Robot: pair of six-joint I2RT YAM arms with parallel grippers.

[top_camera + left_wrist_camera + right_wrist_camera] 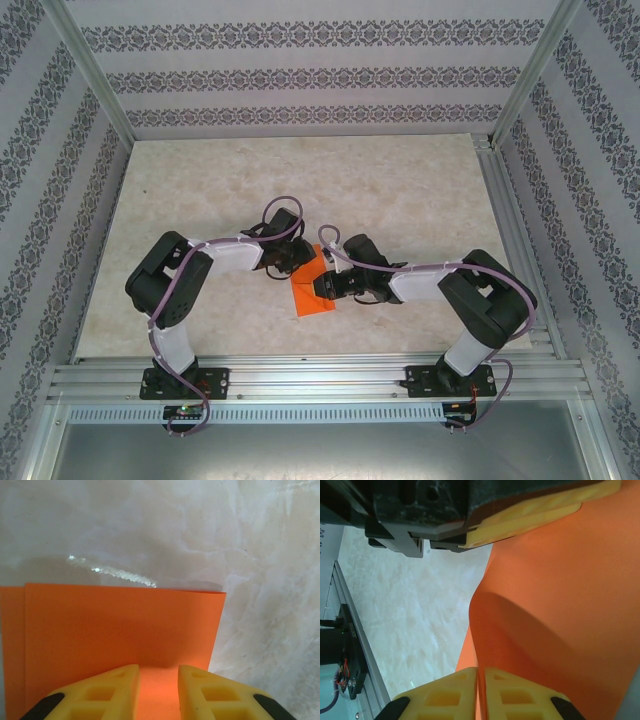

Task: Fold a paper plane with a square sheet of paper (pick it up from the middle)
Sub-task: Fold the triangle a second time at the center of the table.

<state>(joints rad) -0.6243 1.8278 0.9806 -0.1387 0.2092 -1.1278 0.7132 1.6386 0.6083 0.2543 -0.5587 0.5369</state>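
The square sheet of paper (312, 298) is bright orange and lies bent between the two arms near the table's middle front. My right gripper (322, 285) holds its edge. In the right wrist view the yellow fingertips (465, 680) are pressed almost together on the paper (560, 590), which curves up and away from them. My left gripper (288, 265) is at the sheet's far left side. In the left wrist view its jaws (158, 672) stand apart over the paper (125, 625), a doubled layer with a straight far edge. A yellow finger (535, 511) of the left arm rests on the sheet's top.
The marble-patterned table top (400, 190) stretches behind and to both sides of the arms. Aluminium rails (320, 380) run along the near edge and a side rail (500, 230) along the right. Patterned walls close in the back and sides.
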